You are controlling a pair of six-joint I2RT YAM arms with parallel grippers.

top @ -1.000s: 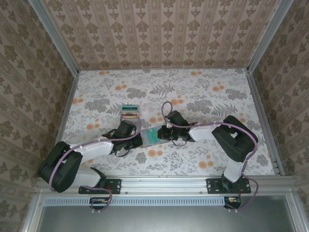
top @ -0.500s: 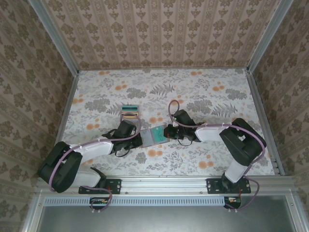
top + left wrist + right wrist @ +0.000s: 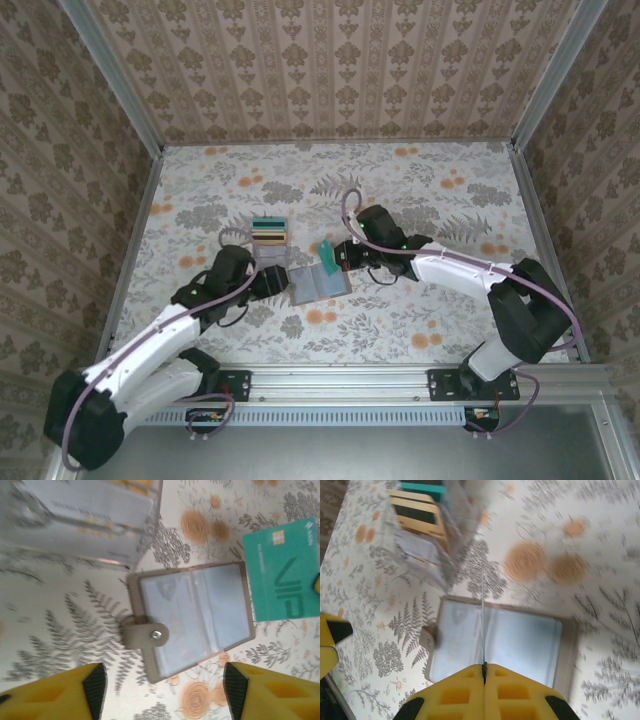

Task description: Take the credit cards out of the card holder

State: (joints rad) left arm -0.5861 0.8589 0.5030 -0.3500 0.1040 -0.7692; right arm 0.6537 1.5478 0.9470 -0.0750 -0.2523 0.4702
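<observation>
Card holder [image 3: 318, 283] open, teal credit card [image 3: 327, 249] held clear

We saw the floral table [image 3: 420, 190] bearing the card holder flat, pockets up, likely so that cards could slide out. The right arm stretched low across the table, and the right gripper [image 3: 336, 256] pinched the teal credit card on edge at the holder's one o'clock. The left gripper [image 3: 272, 284] stood at its nine o'clock, jaws spread wide and gripping nothing.
</observation>
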